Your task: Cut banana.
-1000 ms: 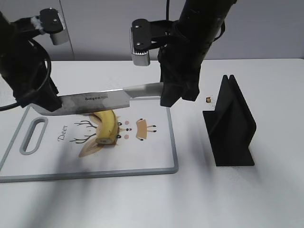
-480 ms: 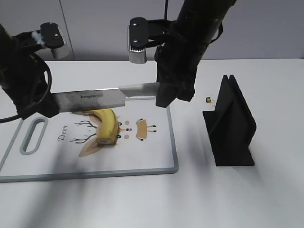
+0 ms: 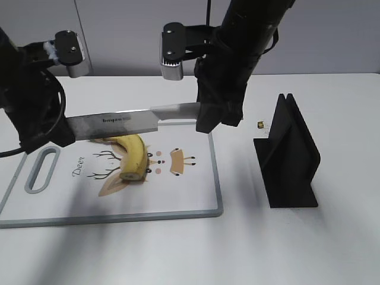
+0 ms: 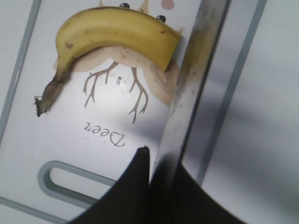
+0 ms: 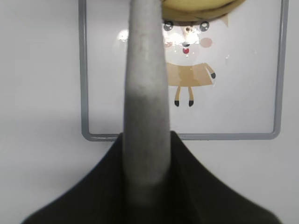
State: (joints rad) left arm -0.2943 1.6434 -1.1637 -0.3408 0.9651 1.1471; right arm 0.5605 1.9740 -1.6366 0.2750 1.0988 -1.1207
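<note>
Looking at exterior: I'm seeing the knife (image 3: pixel 127 122) hanging level above the banana (image 3: pixel 132 157) on the cutting board (image 3: pixel 190 190), right gripper (image 3: pixel 209 119) clamping the handle, left gripper (image 3: pixel 56 133) pinching the blade tip. Left wrist: blade is lying past the banana's cut end. Right wrist: handle is running toward the fruit, jaws closed on it.

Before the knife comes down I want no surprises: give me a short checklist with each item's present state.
1. Knife held at the handle by the right gripper: ok.
2. Blade tip end between the left gripper's fingers: ok.
3. Banana lies on the cutting board: ok.
4. Blade over the banana: ok.
5. Blade clear of the banana: cannot tell.
6. Black stand out of the way: ok.
</note>
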